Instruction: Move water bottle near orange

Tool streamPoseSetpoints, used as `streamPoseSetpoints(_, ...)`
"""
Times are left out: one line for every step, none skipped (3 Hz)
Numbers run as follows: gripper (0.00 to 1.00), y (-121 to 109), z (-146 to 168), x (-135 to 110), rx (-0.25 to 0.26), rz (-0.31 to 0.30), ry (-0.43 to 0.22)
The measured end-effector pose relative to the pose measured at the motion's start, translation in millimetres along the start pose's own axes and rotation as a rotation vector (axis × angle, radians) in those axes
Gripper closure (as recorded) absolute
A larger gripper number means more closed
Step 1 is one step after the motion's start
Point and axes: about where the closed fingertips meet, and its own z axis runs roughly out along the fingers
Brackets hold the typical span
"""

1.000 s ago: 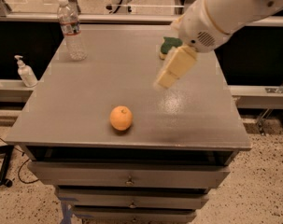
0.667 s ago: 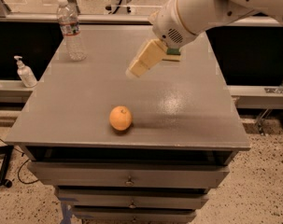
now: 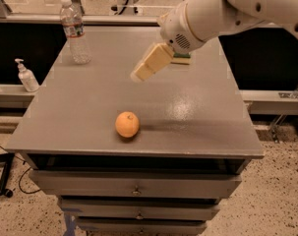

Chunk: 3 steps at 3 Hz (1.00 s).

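Note:
The water bottle (image 3: 74,31) stands upright at the far left corner of the grey table (image 3: 89,107); it is clear and ribbed, with a white cap and a red, white and blue label. The orange (image 3: 127,124) lies near the table's front edge, left of centre. My gripper (image 3: 149,63) hangs above the middle of the table, to the right of the bottle and well apart from it, pointing down and to the left. Nothing shows in it.
A green-and-yellow sponge (image 3: 182,59) lies at the far side of the table, partly hidden behind my arm. A small white pump bottle (image 3: 25,75) stands on a lower ledge to the left. Drawers sit under the table's front.
My arm and gripper have swung left across the table, from over the right side toward the middle and closer to the bottle. The bottle and orange have not moved.

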Motion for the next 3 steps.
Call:
streamPoseSetpoints(0.00,-26.1,29.7,4.3,0.042,0.032,-0.099)
streamPoseSetpoints(0.00,-62.1,68.9,7.5,0.074,0.056,-0.204)
streamPoseSetpoints(0.00,-94.3,108.1,-0.6,0.081,0.058,-0.294)
